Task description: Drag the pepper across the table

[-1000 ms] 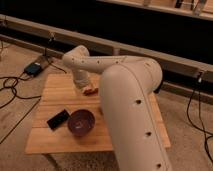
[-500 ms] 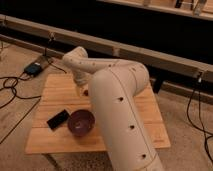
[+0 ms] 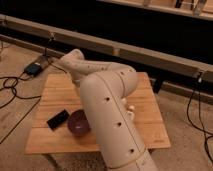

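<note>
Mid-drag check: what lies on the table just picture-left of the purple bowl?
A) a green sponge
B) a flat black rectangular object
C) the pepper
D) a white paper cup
B: a flat black rectangular object lies on the table beside the purple bowl; the gripper is out of sight behind the arm over the table.

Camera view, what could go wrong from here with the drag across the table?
The arm hides both the pepper and the gripper, which is out of sight behind it above the table, so a slip off the pepper could go unnoticed. The purple bowl and black flat object sit near the front edge; a drag that way could knock them.
</note>
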{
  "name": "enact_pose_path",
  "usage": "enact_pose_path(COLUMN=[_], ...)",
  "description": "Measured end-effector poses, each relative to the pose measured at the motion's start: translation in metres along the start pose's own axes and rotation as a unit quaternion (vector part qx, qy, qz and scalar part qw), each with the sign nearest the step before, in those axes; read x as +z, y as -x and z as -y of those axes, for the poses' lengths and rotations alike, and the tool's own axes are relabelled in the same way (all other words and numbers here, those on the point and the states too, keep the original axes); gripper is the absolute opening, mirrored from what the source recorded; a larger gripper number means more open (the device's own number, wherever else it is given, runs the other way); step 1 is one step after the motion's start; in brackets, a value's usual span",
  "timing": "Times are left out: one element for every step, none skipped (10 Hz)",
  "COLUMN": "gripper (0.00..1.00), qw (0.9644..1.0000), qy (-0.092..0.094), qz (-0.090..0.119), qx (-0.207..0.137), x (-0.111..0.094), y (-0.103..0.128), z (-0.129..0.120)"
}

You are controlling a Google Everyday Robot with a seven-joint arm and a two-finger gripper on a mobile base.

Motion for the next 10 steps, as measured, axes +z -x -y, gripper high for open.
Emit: enact_pose_path(gripper=[0.65,0.65,0.65,0.65,0.65,0.65,0.65,0.65,0.65,0.65], qw=[1.0000,1.0000,0.9999,0.9999,0.9998,0.9997,0.9996,0.9995,0.9994,0.9994], qy=[-0.002,-0.003,-0.003,-0.004,-0.005,-0.004,-0.003,-0.003,-0.003,-0.003], qz=[-0.001,-0.003,-0.004,-0.005,-0.007,-0.008,-0.010,-0.012,-0.014,-0.015], qx=[-0.004,-0.008,-0.010,-0.015,-0.018,-0.022,-0.025,-0.029,-0.031,-0.032], x=[0.004,0.009,0.012,0.016,0.019,0.023,0.025,0.027,0.029,0.030], y=[0.003,0.005,0.007,0.010,0.012,0.015,0.016,0.018,0.019,0.020], z=[0.004,0.008,0.010,0.012,0.013,0.014,0.013,0.013,0.013,0.014])
